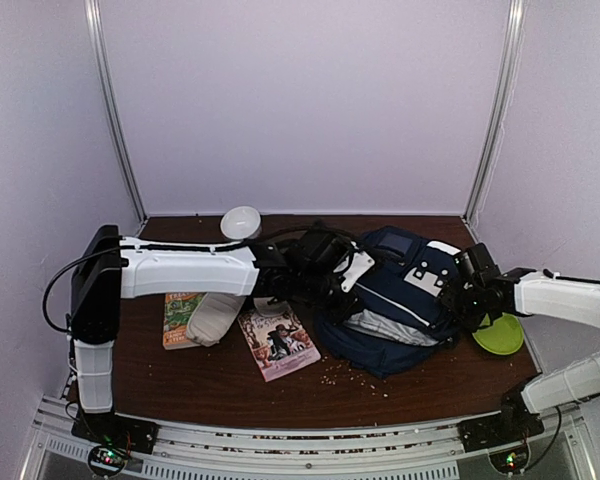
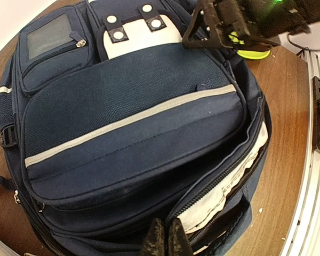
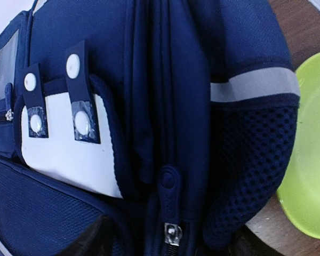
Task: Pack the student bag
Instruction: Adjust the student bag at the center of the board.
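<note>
Fingers [image 2: 161,239] of the left gripper [image 2: 165,234] are pressed tight together, their dark tips low against the near rim of the student bag [image 2: 133,122], right at the edge of its unzipped main opening. Whether a bit of fabric or zip tape is pinched between them cannot be told; nothing else is in that grip.

On the right gripper [image 1: 465,295] the fingers [image 3: 90,237] stand well apart, showing only as dark blurs at the bottom corners of the right wrist view. Between them runs the bag's side seam with its zip pull [image 3: 172,233]. They straddle the fabric, and it is unclear whether the pads actually press on it.

The bag lies flat on the right half of the brown table [image 1: 230,385], front pocket and white buckle patches facing up, between the two grippers. Its main compartment gapes toward the left gripper, showing light lining. The bag's mesh side pocket [image 3: 245,176] overlaps the edge of a lime-green plate [image 1: 502,335]. A white bowl [image 1: 241,221] sits at the back edge, and two books [image 1: 278,342] lie under the left arm, well apart from the bag's opening.
</note>
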{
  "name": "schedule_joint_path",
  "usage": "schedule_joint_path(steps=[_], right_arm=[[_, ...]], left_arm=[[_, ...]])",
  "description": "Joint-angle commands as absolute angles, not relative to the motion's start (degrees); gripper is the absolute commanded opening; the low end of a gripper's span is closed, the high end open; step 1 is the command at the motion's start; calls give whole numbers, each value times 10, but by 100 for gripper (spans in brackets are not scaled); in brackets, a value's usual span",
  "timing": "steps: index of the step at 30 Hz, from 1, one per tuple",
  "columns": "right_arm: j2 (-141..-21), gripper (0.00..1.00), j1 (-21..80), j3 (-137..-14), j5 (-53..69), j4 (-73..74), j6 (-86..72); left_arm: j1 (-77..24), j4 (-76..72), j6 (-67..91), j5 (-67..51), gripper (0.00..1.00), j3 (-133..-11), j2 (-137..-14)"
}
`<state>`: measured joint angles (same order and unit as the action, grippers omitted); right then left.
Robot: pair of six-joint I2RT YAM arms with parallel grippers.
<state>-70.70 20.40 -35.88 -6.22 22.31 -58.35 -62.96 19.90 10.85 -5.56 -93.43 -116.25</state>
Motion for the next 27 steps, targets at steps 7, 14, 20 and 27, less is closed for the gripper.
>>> schedule_joint_path(steps=[7,14,20,27], right_arm=[[-864,19,206,-577,59,155,-460],[-957,1,214,-754,81,206,-407],[-1038,2,217,-828,86,218,-396],[-1109,42,216,-879,75,261,-364]], left_arm=[[-635,156,100,-28,0,-920,-1096],[-634,171,85,1,0,-967,-1103],[-621,204,83,0,0,-1041,-1165],[-593,227,107,-18,0,-1107,-1236]])
